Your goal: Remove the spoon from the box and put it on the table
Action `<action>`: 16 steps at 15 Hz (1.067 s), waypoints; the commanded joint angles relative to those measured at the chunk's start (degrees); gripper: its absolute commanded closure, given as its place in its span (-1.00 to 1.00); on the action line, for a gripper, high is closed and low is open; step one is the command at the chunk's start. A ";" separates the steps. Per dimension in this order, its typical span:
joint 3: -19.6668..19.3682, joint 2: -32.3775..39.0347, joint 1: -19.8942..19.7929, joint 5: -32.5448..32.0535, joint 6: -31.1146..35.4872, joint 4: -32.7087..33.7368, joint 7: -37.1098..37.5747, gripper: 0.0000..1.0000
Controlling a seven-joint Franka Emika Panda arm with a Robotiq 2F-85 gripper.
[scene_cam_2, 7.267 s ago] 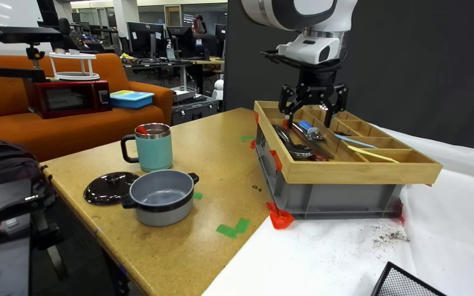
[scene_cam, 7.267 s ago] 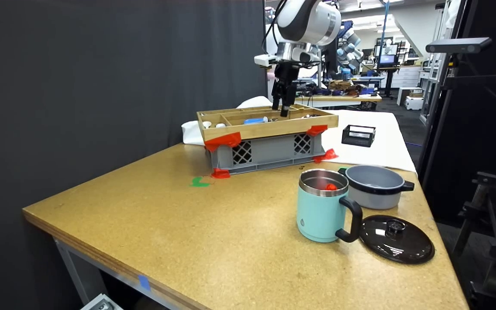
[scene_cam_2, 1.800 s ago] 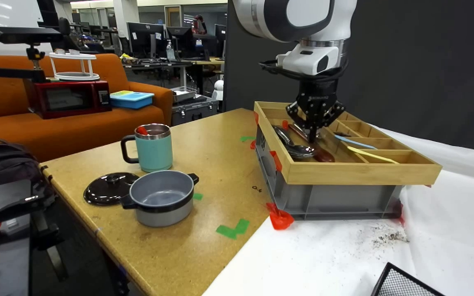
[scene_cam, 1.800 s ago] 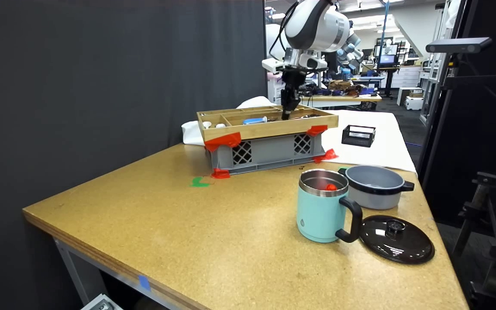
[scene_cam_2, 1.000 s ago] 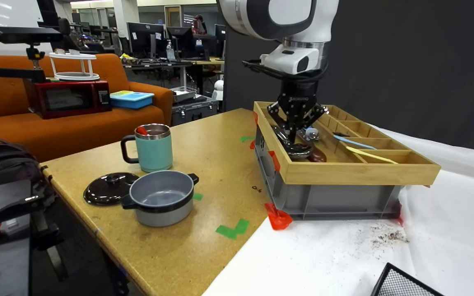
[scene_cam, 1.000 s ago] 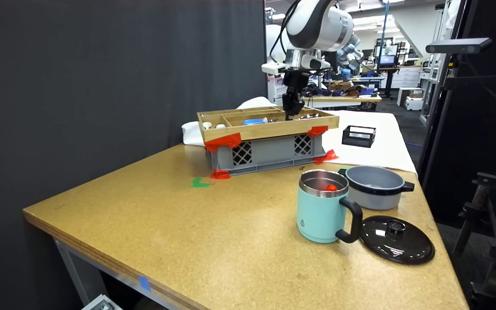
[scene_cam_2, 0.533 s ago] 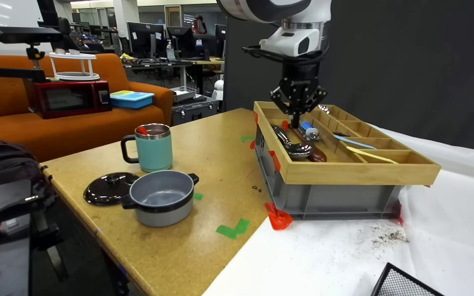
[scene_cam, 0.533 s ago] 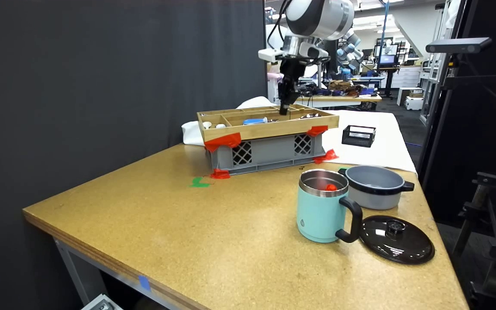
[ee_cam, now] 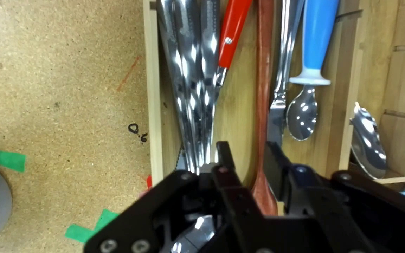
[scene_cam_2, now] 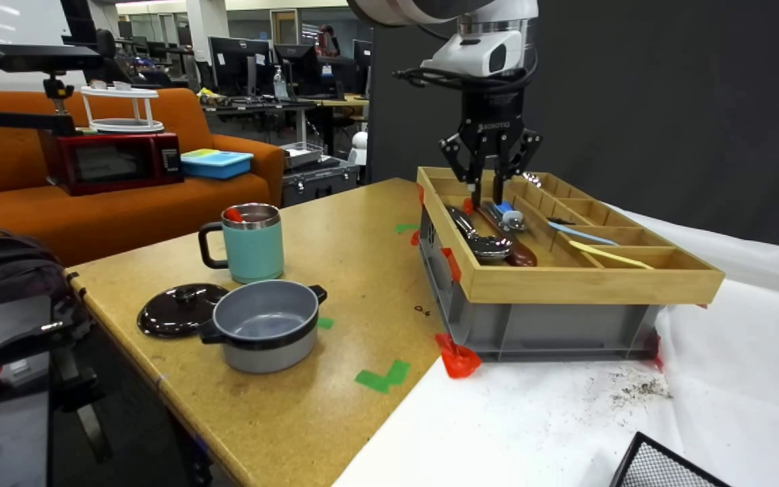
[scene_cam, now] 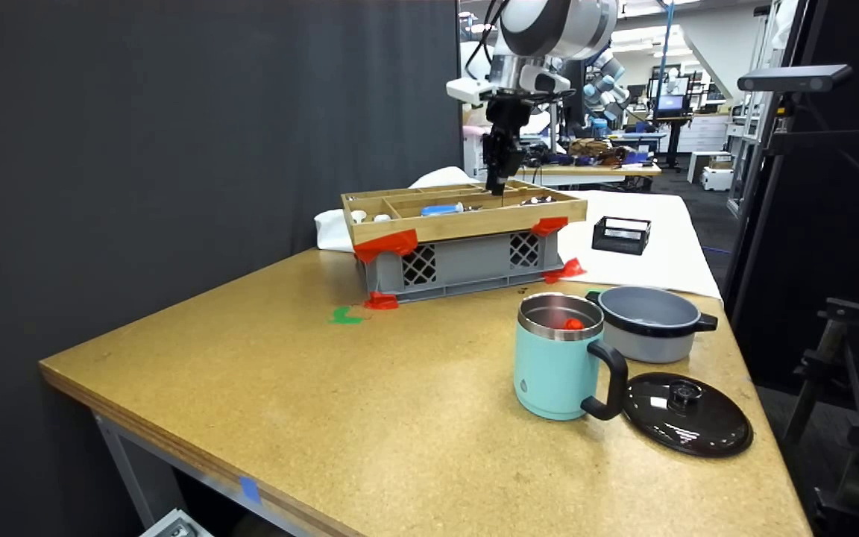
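End effector (scene_cam_2: pixel 487 197) over box (scene_cam_2: pixel 585 285), narrowly parted, nothing held. Metal spoons (scene_cam_2: pixel 491 249) lie bunched along one side; slim gap presumably suits picking one from neighbours

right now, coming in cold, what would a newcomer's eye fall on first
Probably the mint-green mug, upright on the tan table near the grey pot and dark lid in both exterior views. Next, likely the black hand, hanging open over the cutlery in the wood-rimmed grey crate. In the wrist view, the blue-handled spoon toward the upper right and the red handle at the top stand out.
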 commanded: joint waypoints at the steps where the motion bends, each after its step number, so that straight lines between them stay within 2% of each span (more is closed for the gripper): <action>1: -0.71 -1.78 0.23 -1.43 -1.60 -2.63 1.42 -0.24; 4: -0.76 -1.67 -0.05 -1.21 -2.54 -3.36 1.38 -0.63; 5: -0.61 -1.55 -0.19 -0.94 -2.96 -3.49 1.25 -0.29; 6: -0.42 -1.47 -0.32 -0.69 -3.57 -3.62 1.12 0.13; 7: -0.35 -1.33 -0.33 -0.65 -3.60 -3.64 1.06 0.16; 8: -0.29 -1.14 -0.36 -0.58 -3.86 -3.66 1.10 0.28; 11: -0.04 -0.45 -0.53 -0.34 -5.00 -3.47 1.01 0.75; 13: 0.07 -0.17 -0.66 -0.14 -5.16 -3.36 0.94 0.97; 16: 0.05 -0.33 -0.77 -0.05 -4.95 -3.02 0.98 1.00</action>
